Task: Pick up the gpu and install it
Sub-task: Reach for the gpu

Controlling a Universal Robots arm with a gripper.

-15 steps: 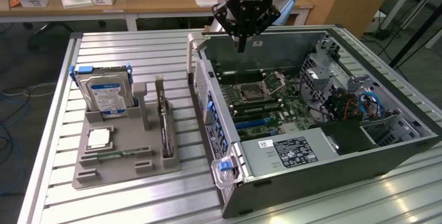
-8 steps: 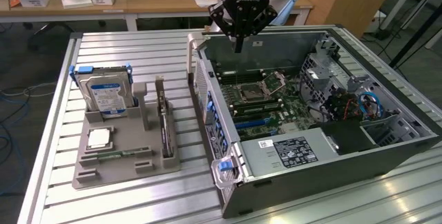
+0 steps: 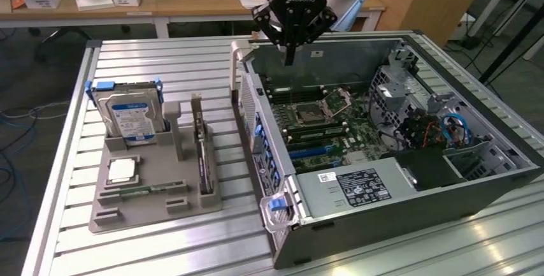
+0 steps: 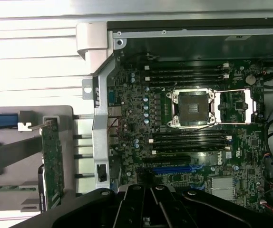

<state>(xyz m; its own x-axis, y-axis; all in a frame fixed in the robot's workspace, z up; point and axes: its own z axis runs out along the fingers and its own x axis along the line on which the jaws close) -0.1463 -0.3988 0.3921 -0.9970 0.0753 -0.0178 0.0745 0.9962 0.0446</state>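
**Exterior view.** The fingers (image 3: 290, 53) hang pressed together with nothing between them, over the far wall of the open computer case (image 3: 476, 180), at about twelve o'clock of the motherboard (image 3: 327, 120). The graphics card (image 3: 202, 155) stands on its long edge in a grey holder (image 3: 157, 215) on the worktop (image 3: 153, 65). It is at nine o'clock of the case and well apart from the fingers. A hard drive (image 3: 127, 116) stands upright at about ten o'clock of the card, with a grey post between them.

The first risk, as I judge it, is the closed grip. Shut fingers cannot take so thin a card, and coming down on it that way would press its top edge or tip it in the holder. The side wall of the case also stands between fingers and card, so a low sweep across could catch it.

**Wrist view.** The fingers (image 4: 148, 206) show dark and closed above the motherboard (image 4: 141, 123), close to a blue slot (image 4: 172, 169). The graphics card (image 4: 52, 161) is seen edge-on and green, outside the case wall (image 4: 101, 118), held between the holder's posts.

A grip away from the middle would probably let the long card tilt. Its edge could then miss the slot, or its metal end could jam against the wall. The open processor socket (image 4: 193, 107) and the memory slots (image 4: 189, 140) lie bare nearby, where a swinging corner might scrape them.
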